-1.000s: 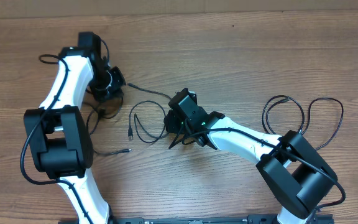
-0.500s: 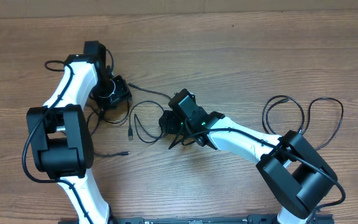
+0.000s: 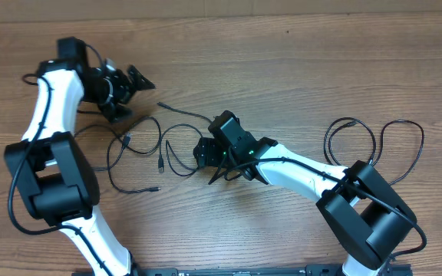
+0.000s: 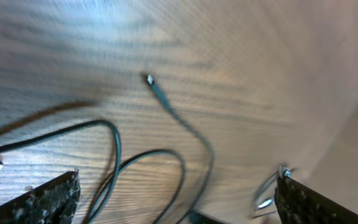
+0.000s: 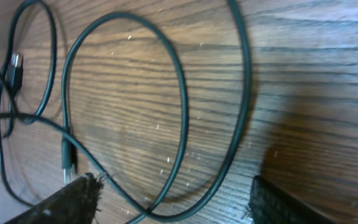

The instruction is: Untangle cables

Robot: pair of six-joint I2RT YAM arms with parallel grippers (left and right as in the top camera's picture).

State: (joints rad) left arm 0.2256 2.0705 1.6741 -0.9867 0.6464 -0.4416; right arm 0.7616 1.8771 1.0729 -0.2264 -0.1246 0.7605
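Note:
Several thin black cables [image 3: 160,162] lie in loose loops on the wooden table between my two arms. One small plug [image 3: 160,105] points toward the far side. My left gripper [image 3: 140,80] is open at the far left, raised and apart from the cords. In the left wrist view a cable with a plug tip [image 4: 149,79] and a loop [image 4: 115,144] lie below the wide-open left gripper [image 4: 179,177]. My right gripper [image 3: 200,150] is open, low over a loop. In the right wrist view that loop [image 5: 182,106] lies on the wood between the fingers [image 5: 73,200], ungripped.
Two more black cord loops [image 3: 374,142] lie at the right, beside the right arm's base. Another plug end [image 3: 152,187] rests near the left arm's base. The table's far edge [image 3: 221,17] runs along the top.
My left gripper has opened, let go of the cord and swung up and to the left. The freed loops now lie flat. My right gripper has opened wider in place.

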